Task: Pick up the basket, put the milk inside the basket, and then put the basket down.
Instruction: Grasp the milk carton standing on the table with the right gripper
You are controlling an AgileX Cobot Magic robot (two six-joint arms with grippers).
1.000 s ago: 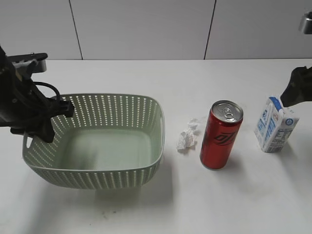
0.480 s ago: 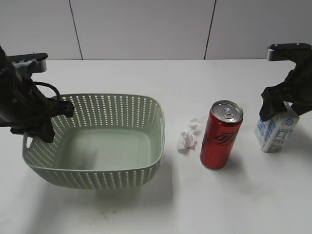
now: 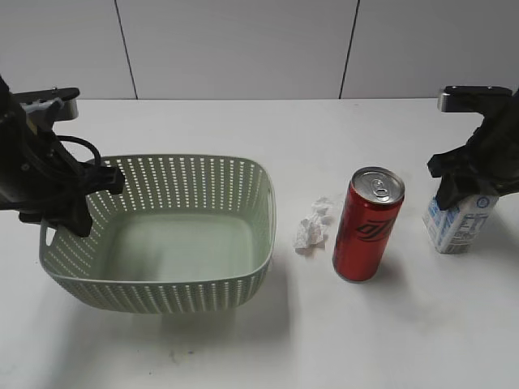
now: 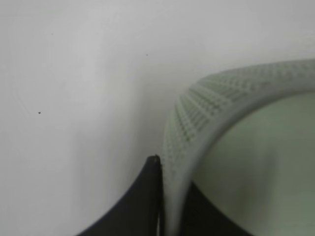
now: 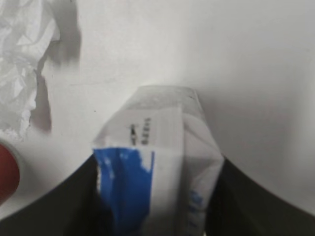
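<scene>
Basket point(image 3: 162, 235): pale green, slotted walls; it sits left of centre on the white table point(image 3: 268, 340), with its shadow beneath it; its interior holds nothing.
My left gripper point(image 3: 77, 203): clamped on the basket's left rim; in the left wrist view one dark finger point(image 4: 142, 201) lies outside the wall point(image 4: 197, 118) and the other inside.
Milk point(image 3: 456, 223): white-and-blue carton standing upright at the table's right side, well apart from the basket.
My right gripper point(image 3: 462, 188): lowered over the carton's top; in the right wrist view my fingers point(image 5: 59, 201) flank the carton point(image 5: 157, 162) on both sides; I cannot tell whether they press it.
Red can point(image 3: 367, 224): upright between basket and milk.
Crumpled paper point(image 3: 313, 225): just left of the can.
</scene>
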